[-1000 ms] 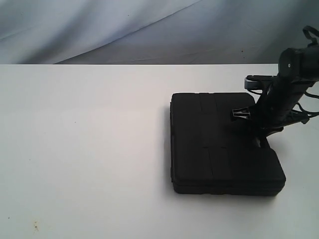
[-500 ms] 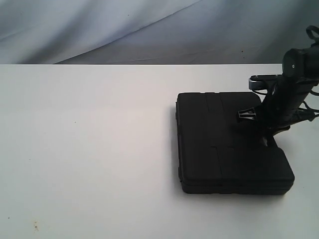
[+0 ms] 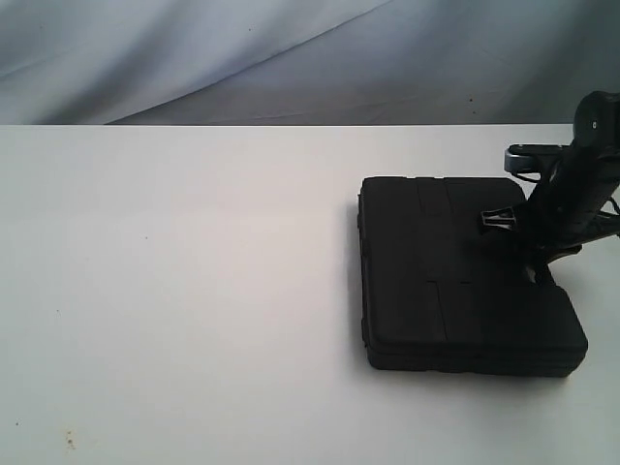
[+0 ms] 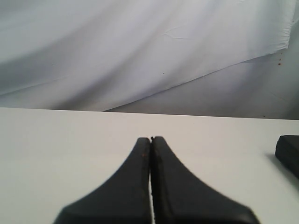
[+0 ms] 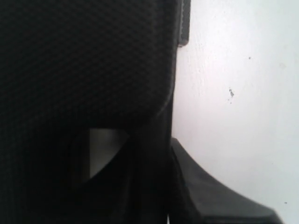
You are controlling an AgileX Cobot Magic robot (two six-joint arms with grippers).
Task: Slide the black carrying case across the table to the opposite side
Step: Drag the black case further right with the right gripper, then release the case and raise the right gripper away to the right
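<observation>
Black case [image 3: 465, 276] shifted right across table [image 3: 174, 291]; right gripper [image 3: 520, 247] clamped on it; left gripper [image 4: 151, 140] closed.

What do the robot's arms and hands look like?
The right arm is black and chunky, with a silvery metal piece sticking out and thin black cables looping off its side. The left hand has two black fingers, wide at the base, curving to narrow tips.

- 1 black carrying case [image 3: 455, 291]
- 1 white table [image 3: 174, 271]
- 2 grippers: left gripper [image 4: 151, 142] and right gripper [image 3: 533, 260]
- 1 pale cloth backdrop [image 3: 194, 58] behind the table
</observation>
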